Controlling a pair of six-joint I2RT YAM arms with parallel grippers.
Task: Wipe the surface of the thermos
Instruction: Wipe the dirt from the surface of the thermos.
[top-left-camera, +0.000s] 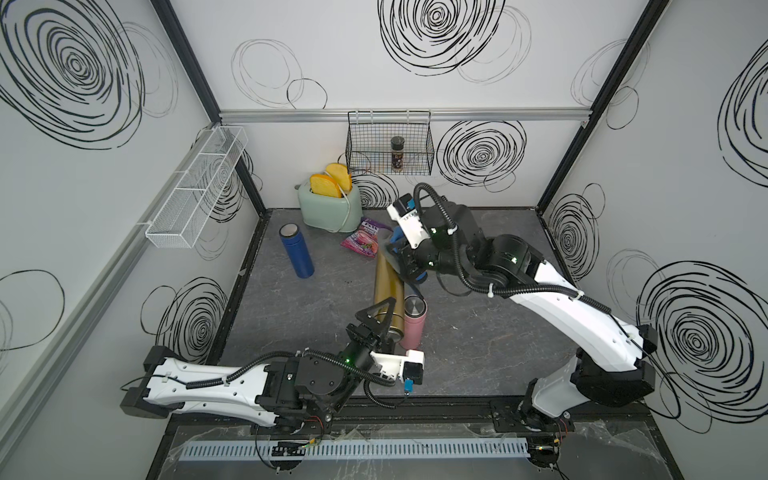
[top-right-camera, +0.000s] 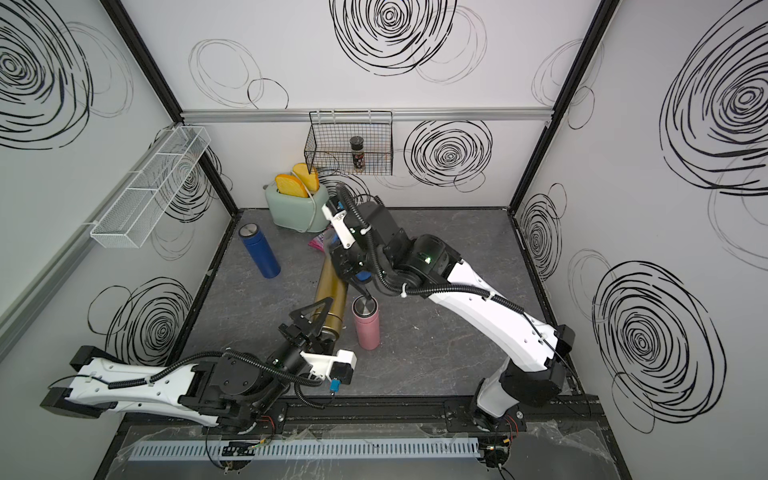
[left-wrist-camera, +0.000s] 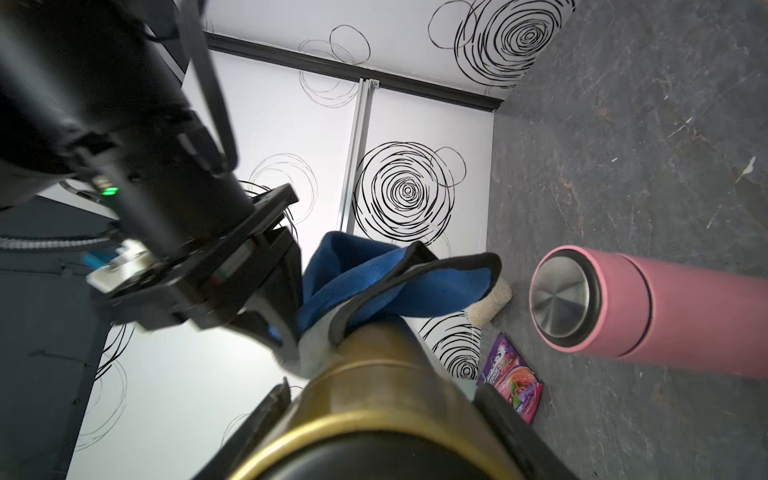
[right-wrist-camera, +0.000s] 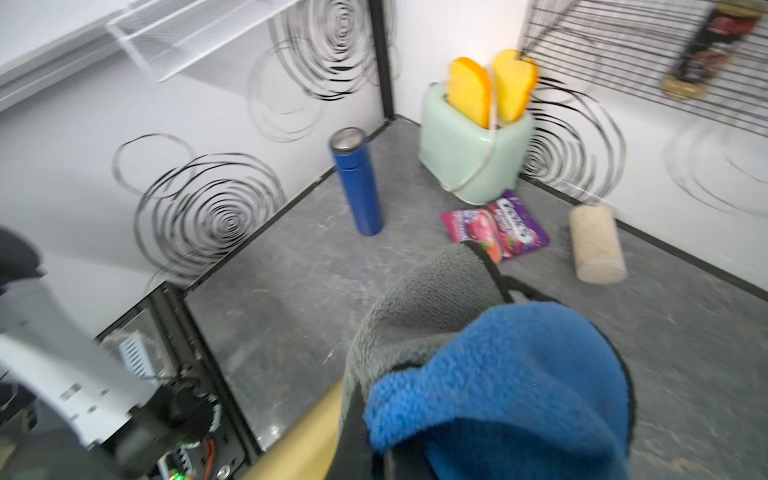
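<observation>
Thermos, the gold one (top-left-camera: 388, 291), looks lifted off the table (top-left-camera: 478, 332) and held slanting. The left pincer (top-left-camera: 381, 332) is clamped round its near end, and the far end is up by the right pincer (top-left-camera: 405, 259). The right pincer is closed tight on a blue-and-grey cloth (left-wrist-camera: 395, 282), w/ the cloth draped over the thermos's far end and touching it. So wiping is the step in hand, I'd say, at the far end only. The gold body btwn the two pincers is bare, prob. not yet done.

Next move, imo: the right pincer drags the cloth down the body toward the left pincer, pressed on, while the left grips firm or rolls the thermos to show its other sides.

A pink thermos (top-left-camera: 413, 322) stands just beside the left pincer, so that stroke needs care not to knock it. A candy bag (top-left-camera: 360, 241) lies just past the right pincer, w/ the toaster (top-left-camera: 330, 208) further on. A blue thermos (top-left-camera: 296, 253) stands well apart from both pincers.
</observation>
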